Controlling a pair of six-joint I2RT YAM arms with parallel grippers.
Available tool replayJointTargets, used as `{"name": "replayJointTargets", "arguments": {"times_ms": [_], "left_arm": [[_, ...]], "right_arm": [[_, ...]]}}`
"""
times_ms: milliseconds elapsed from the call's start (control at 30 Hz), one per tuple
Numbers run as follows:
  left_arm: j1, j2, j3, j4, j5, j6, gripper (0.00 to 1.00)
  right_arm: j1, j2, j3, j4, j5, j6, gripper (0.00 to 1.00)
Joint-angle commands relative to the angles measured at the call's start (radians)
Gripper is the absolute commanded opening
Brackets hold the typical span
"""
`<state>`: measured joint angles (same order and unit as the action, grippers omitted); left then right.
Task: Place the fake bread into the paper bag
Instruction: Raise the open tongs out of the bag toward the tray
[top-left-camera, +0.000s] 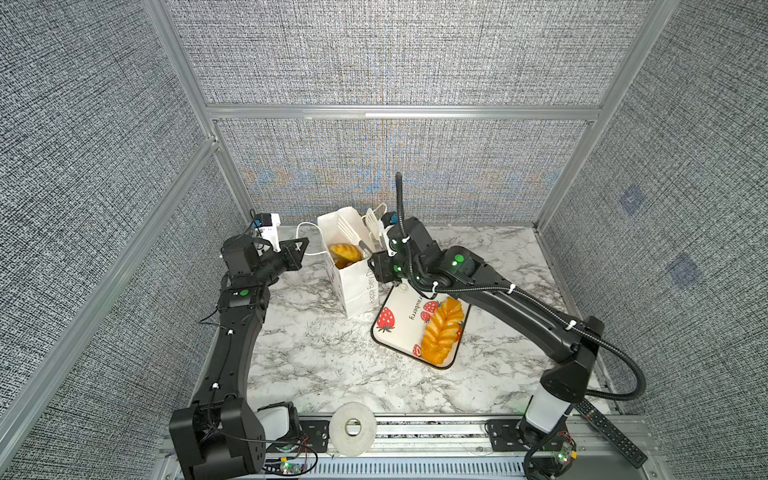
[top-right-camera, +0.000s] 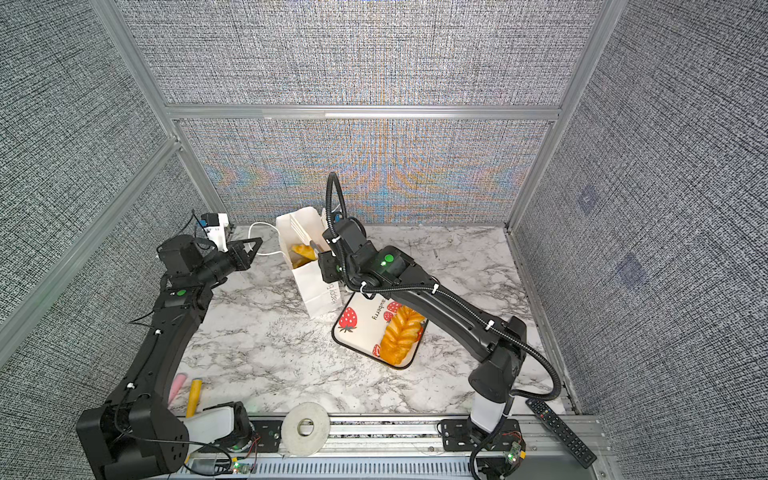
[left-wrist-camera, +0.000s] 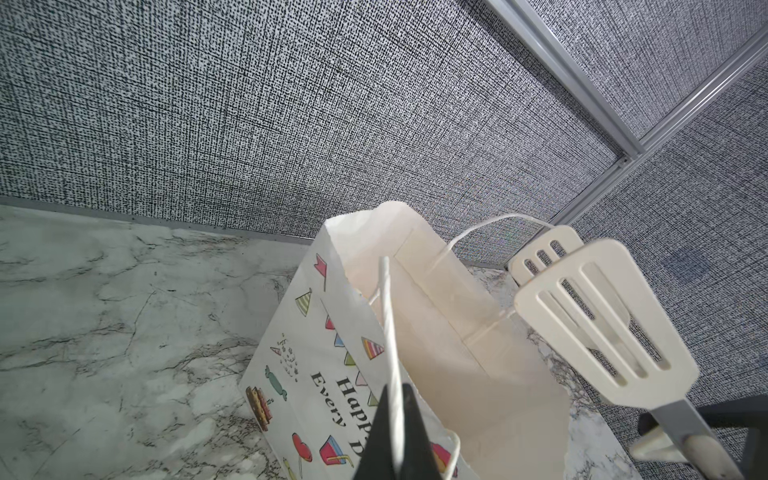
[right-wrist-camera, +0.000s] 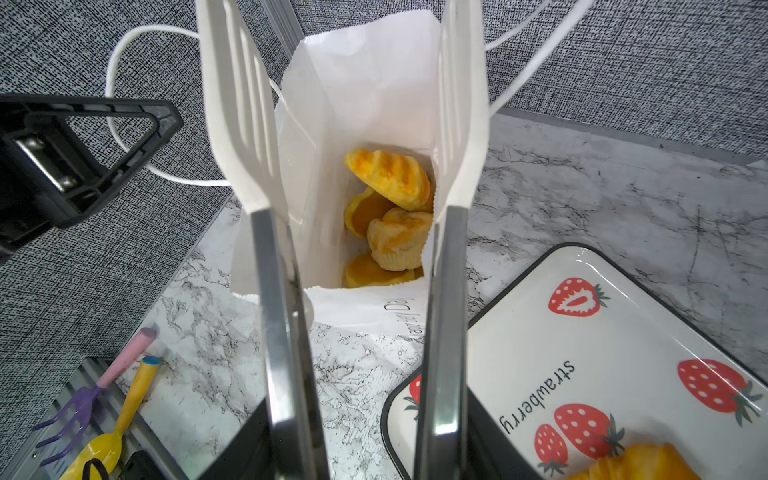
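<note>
The paper bag (top-left-camera: 353, 291) stands upright and open near the back edge of the worktop (top-left-camera: 316, 365), left of the middle. The left gripper (top-left-camera: 306, 240) reaches in from the left side. Its jaws are pinched tight on the bag's white cord handle (left-wrist-camera: 390, 332), which runs between them in the left wrist view. The right gripper (top-left-camera: 377, 262) hangs at the bag's right side, its jaws clamped on a pair of white slotted tongs (right-wrist-camera: 237, 104). The tongs' blades stand apart over the bag's mouth. Several pieces of fake bread (right-wrist-camera: 390, 178) lie piled inside the bag. One long ridged loaf (top-left-camera: 442, 332) lies on the strawberry tray (top-left-camera: 403, 332), just beside the bag toward the worktop's right front corner.
</note>
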<state>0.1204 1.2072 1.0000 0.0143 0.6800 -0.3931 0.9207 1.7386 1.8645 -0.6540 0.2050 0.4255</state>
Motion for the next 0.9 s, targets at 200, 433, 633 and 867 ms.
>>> {"name": "replayJointTargets", "arguments": {"times_ms": [200,433,633,867], "left_arm": [[0.001,0.001,-0.004,0.027,0.010,0.001,0.00],[0.001,0.000,-0.006,0.029,0.012,-0.001,0.00],[0.001,-0.001,-0.006,0.030,0.013,-0.003,0.00],[0.001,0.000,-0.006,0.032,0.015,-0.004,0.00]], "right_arm": [[-0.001,-0.105,-0.076,0.057,0.083,0.016,0.54],[-0.010,-0.181,-0.151,0.067,0.132,0.031,0.54],[-0.028,-0.248,-0.232,0.080,0.155,0.057,0.54],[-0.052,-0.313,-0.346,0.070,0.173,0.101,0.54]]}}
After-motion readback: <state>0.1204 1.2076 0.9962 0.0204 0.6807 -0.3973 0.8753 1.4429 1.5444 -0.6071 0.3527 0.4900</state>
